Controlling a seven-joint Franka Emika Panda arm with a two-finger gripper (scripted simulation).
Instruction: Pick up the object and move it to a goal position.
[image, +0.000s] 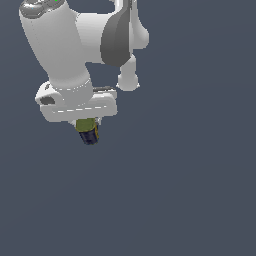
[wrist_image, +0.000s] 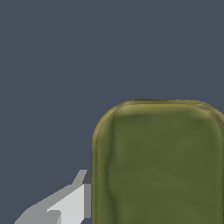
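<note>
The object (image: 88, 131) is a small stubby item with an olive-green upper part and a dark navy lower part that bears a faint yellowish mark. In the exterior view it sticks out directly beneath my white gripper (image: 89, 126), which is much wider than it. My gripper is shut on it, and the fingers are almost fully hidden behind it. In the wrist view the object's olive-green top (wrist_image: 159, 166) fills much of the frame. One grey finger (wrist_image: 70, 203) presses against its side. The other finger is out of that frame.
The white arm (image: 60, 45) with its dark grey joint cover (image: 117, 40) fills the upper part of the exterior view's left. Behind everything is a plain dark blue-grey surface (image: 190, 175) with no other objects or marker showing.
</note>
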